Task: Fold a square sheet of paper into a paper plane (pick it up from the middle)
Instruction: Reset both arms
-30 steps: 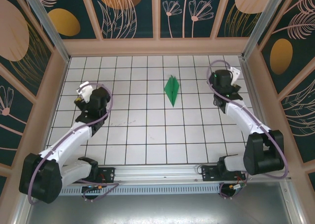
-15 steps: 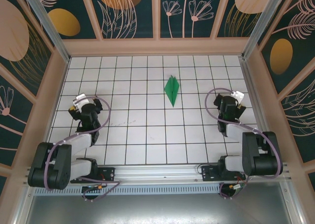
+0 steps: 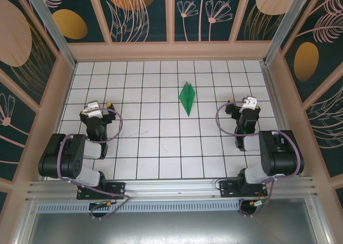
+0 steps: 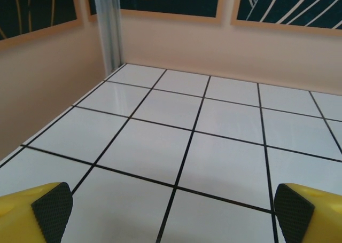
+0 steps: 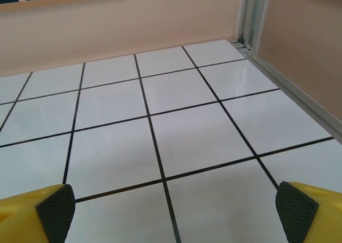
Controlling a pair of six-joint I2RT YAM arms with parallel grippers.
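The square sheet of paper lies folded into a narrow green paper plane point(image 3: 187, 97), flat on the white grid table right of centre, its long point toward the near side. My left gripper point(image 3: 96, 106) sits drawn back at the left side, far from the plane, open and empty. In the left wrist view the left gripper point(image 4: 171, 213) has its black pads point(image 4: 52, 211) wide apart over bare tiles. My right gripper point(image 3: 242, 103) rests at the right side, about two tiles from the plane, open. In the right wrist view the right gripper point(image 5: 173, 211) holds nothing between its pads point(image 5: 296, 211).
The white grid table point(image 3: 161, 142) is boxed in by peach walls point(image 3: 169, 51) at the back and sides, with metal corner posts point(image 4: 109, 29). Both arms are folded back over their bases by the near rail point(image 3: 171, 187).
Both arms have pulled back from the table's sides toward the near edge and folded up. Both grippers stay open. The paper plane has not moved.
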